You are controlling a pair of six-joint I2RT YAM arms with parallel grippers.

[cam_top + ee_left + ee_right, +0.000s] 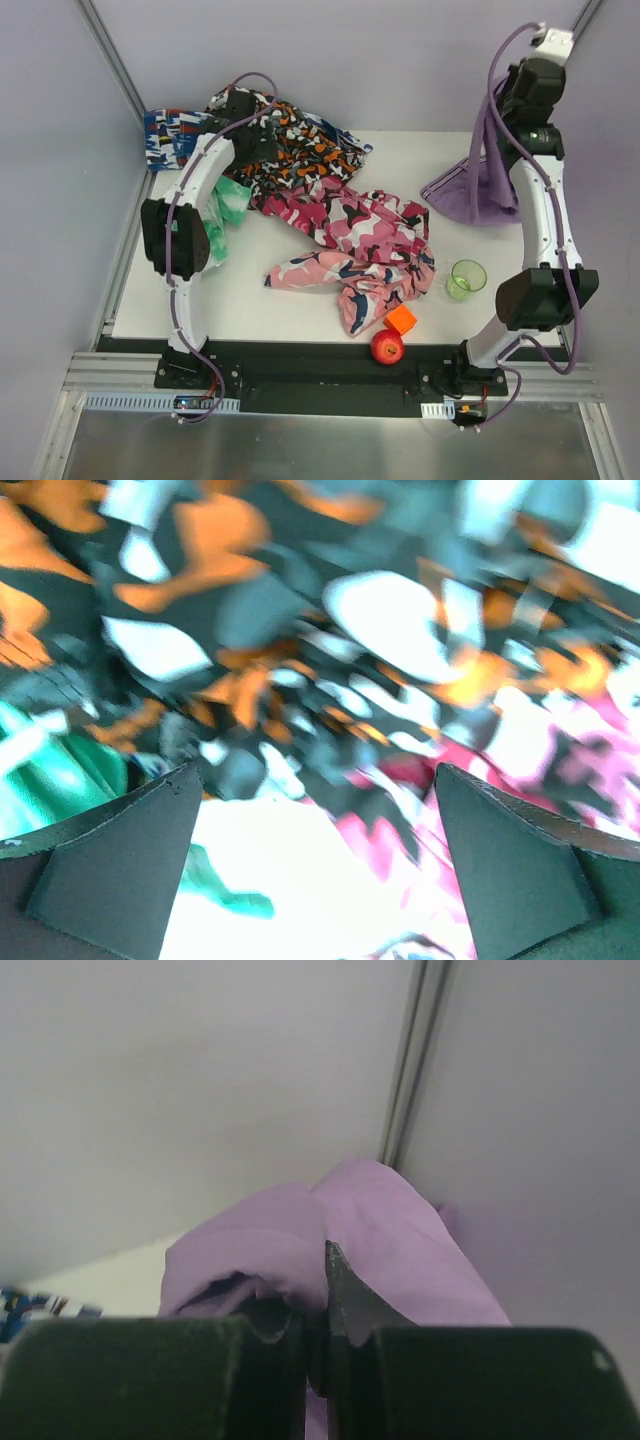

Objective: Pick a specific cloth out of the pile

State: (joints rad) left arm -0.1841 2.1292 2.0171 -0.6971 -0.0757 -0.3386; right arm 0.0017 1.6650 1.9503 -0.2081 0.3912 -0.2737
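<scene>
Up high at two o'clock, the right gripper (318, 1295) is pressed together on the purple cloth (478, 185), which hangs straight down to the table (250, 300); the left gripper (315, 780) hovers spread wide over the pile (340, 225) at eleven, well apart

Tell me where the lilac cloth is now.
In the top view the lilac cloth hangs from the right gripper at the far right, beyond the green cup, apart from the pile.
</scene>
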